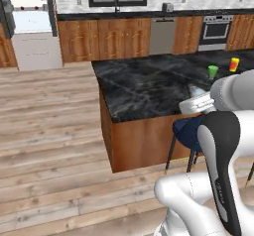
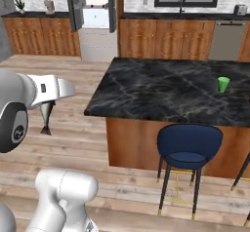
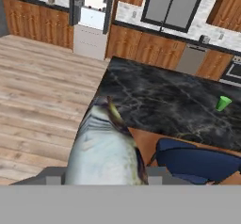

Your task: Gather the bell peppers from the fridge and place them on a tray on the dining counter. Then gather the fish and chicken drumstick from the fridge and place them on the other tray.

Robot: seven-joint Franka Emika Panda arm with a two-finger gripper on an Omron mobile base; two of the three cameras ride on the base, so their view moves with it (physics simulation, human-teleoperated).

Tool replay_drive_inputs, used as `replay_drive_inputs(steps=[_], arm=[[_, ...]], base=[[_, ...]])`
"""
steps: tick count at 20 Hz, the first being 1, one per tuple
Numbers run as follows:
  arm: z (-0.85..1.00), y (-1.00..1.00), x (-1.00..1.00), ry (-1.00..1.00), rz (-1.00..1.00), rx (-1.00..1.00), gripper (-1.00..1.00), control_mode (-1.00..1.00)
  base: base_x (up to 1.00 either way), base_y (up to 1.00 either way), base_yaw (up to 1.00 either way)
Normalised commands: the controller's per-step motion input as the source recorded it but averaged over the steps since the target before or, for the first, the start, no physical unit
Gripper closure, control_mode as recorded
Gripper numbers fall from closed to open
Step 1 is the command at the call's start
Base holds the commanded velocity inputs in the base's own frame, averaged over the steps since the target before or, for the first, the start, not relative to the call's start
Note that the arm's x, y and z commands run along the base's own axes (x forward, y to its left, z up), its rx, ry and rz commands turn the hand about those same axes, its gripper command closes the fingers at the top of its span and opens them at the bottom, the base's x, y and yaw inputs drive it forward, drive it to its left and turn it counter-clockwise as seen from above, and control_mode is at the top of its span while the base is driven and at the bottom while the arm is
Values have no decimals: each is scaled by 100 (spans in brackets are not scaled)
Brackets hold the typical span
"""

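Observation:
A grey fish (image 3: 106, 148) is clamped between my fingers and looms large at the bottom of the hand view. My gripper (image 2: 48, 104) is shut on it, and the fish's tail (image 2: 46, 121) hangs below the hand over the wooden floor, left of the dining counter (image 2: 161, 92). This counter is a black marble island. The fridge (image 2: 95, 11) stands open at the far wall. The trays, bell peppers and chicken drumstick are out of view.
A green cup (image 2: 223, 84) stands on the island, with a yellow and red container (image 1: 234, 64) farther along. A blue stool (image 2: 189, 145) is tucked against the island's near side. Wood cabinets, a dishwasher and an oven (image 1: 216, 31) line the back wall.

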Motion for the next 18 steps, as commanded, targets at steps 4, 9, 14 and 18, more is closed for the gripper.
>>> replay_drive_inputs(steps=[4, 9, 14, 18], arm=[[0, 0, 0, 0, 0, 0, 100, 100], [0, 0, 0, 0, 0, 0, 100, 100], [0, 0, 0, 0, 0, 0, 100, 100], [0, 0, 0, 0, 0, 0, 100, 100]], base=[[0, -86, 0], [0, -91, 0], [0, -95, 0], [0, -90, 0]])
